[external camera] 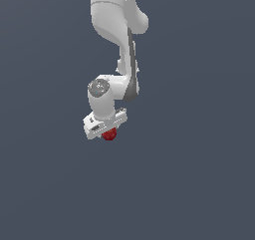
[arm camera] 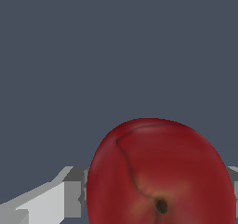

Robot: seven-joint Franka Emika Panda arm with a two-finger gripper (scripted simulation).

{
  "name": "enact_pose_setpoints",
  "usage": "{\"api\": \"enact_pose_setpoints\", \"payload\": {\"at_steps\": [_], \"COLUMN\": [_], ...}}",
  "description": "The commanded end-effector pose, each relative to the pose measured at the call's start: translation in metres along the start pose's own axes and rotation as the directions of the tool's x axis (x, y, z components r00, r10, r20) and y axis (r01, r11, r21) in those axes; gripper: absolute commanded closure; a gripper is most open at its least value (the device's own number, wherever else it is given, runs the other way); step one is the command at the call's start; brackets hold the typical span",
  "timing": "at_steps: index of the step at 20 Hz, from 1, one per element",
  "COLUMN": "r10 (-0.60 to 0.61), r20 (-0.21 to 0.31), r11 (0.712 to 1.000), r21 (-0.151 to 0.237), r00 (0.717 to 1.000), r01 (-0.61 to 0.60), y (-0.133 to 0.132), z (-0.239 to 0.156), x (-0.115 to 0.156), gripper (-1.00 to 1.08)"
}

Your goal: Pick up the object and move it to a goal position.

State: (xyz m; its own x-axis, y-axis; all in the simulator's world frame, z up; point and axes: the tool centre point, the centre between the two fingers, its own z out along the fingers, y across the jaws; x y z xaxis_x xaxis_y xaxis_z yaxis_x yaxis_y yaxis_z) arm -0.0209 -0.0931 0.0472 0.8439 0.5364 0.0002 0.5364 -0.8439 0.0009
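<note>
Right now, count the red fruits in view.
1. The dark red fruit sits just under the white tool, filling much of the wrist view. Nothing else red shows in either view.

A: Does any lettering, number or brand mark show on the white arm in the exterior view?

B: None can be read; its shells are plain white and grey.

A: And the dark red fruit in the wrist view, does it carry a sticker or label?

B: No. Its skin shows only a crease and a dark stem pit, no text.

A: The background?

B: Flat grey-blue in both views, with no signs or figures.
</note>
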Motion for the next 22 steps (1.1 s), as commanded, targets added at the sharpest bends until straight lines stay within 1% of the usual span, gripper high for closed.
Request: {"api": "enact_pose_setpoints", "payload": {"at_steps": [1,7,12,17,22], "r10": [0.000,0.000,0.000,-0.001,-0.001], "r20": [0.000,0.000,0.000,0.001,0.002], "r11": [1.000,1.000,1.000,1.000,1.000], "r21": [0.000,0.000,-0.001,-0.001,-0.002], "r00": [1.000,1.000,1.000,1.000,1.000], "r01": [0.000,0.000,0.000,0.001,0.001], "y": [0.000,-0.010,-0.029,-0.059,-0.100], "z": [0.000,-0.010,-0.029,-0.060,-0.102], "x": [0.000,0.002,0.006,0.012,0.021], "gripper": [1.08,1.08,1.08,1.08,1.08]}}
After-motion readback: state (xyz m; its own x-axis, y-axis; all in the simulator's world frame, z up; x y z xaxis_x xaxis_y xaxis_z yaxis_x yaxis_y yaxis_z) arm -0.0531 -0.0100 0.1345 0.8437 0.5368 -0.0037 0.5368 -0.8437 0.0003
